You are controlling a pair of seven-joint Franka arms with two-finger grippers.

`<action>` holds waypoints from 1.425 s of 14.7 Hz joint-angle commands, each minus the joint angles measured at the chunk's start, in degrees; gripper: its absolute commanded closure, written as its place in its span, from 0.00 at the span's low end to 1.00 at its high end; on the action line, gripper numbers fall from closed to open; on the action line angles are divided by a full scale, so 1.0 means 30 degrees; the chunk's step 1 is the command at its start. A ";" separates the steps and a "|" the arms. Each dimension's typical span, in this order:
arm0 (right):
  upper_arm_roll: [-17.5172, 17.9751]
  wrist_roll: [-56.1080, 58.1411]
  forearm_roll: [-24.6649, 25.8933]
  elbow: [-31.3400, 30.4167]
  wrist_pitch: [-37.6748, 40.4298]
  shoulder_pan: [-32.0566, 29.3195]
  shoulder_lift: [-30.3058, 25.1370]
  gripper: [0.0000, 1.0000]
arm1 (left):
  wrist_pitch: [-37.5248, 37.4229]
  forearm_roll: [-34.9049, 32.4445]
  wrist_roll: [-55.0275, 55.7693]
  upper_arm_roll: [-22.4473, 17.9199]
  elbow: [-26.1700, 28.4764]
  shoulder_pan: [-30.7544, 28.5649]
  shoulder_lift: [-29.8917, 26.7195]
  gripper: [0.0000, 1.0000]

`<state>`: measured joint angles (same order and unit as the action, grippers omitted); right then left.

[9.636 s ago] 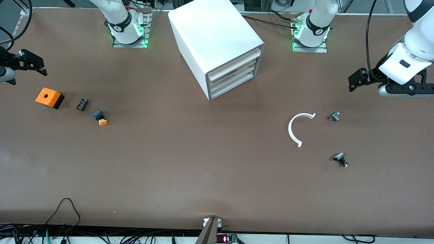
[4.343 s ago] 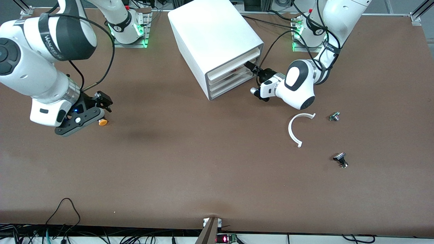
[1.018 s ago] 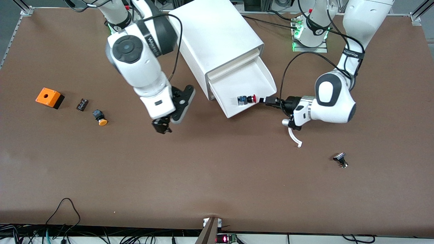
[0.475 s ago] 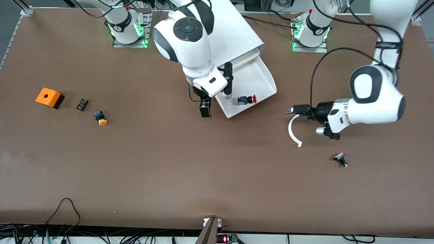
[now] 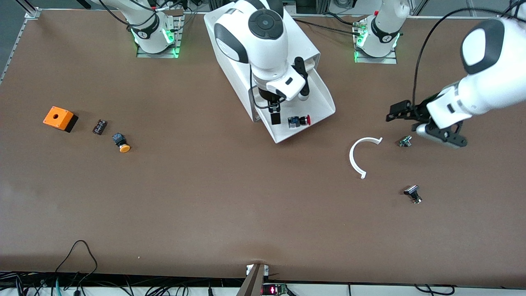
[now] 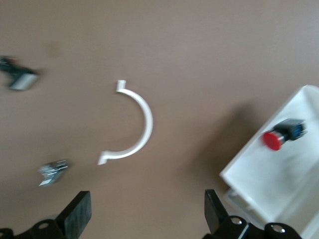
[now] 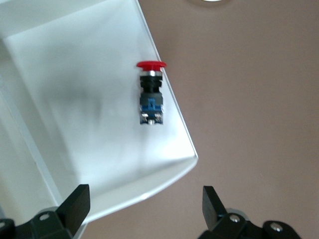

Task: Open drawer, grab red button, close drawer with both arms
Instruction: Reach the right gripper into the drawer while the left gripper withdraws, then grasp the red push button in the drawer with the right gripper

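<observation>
The drawer (image 5: 302, 107) was already pulled out of the white cabinet (image 5: 246, 41); so the opening step looked done, and the grabbing step was in hand; the closing step was not yet done.

The button (image 5: 298, 121) lay on its side in the drawer, close to the sloped front lip, with its red cap pointing toward the left arm's end of the table (image 5: 205, 197).

The right end effector (image 5: 275, 117) hung over the drawer, just beside the button, on the side of its blue end; its fingers were spread wide with nothing in them; in the right wrist view the button (image 7: 151, 94) sat a little way off from the gap between the two fingers.

Next, I think it needed to slide over the button, come down, and pinch it.

The left end effector (image 5: 396, 113) waited in the air over the table, near a white curved piece (image 5: 356, 156) and a small metal part (image 5: 405, 141); its fingers were spread apart and empty.
</observation>
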<state>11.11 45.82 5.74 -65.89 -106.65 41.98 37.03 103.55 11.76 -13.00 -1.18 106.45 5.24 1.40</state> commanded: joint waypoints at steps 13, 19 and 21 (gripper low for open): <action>0.0309 -0.0008 -0.0185 0.1749 -0.1981 0.0744 0.3301 0.00 | -0.1029 -0.5151 0.2779 0.0042 -0.0122 -0.0136 -0.2547 0.00; 0.0192 -0.0039 -0.0039 0.1720 -0.2213 0.1183 0.3974 0.00 | -0.0883 -0.4917 0.2867 -0.0016 0.0024 -0.0224 -0.2517 0.00; 0.0163 -0.0039 -0.0009 0.1749 -0.2303 0.1213 0.4092 0.00 | -0.0854 -0.4858 0.2867 -0.0016 0.0053 -0.0282 -0.2517 0.00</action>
<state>11.85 45.99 5.72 -63.15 -113.64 45.06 47.66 101.32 -2.27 -4.94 -1.27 106.40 4.64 -5.64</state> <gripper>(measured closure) 0.000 0.000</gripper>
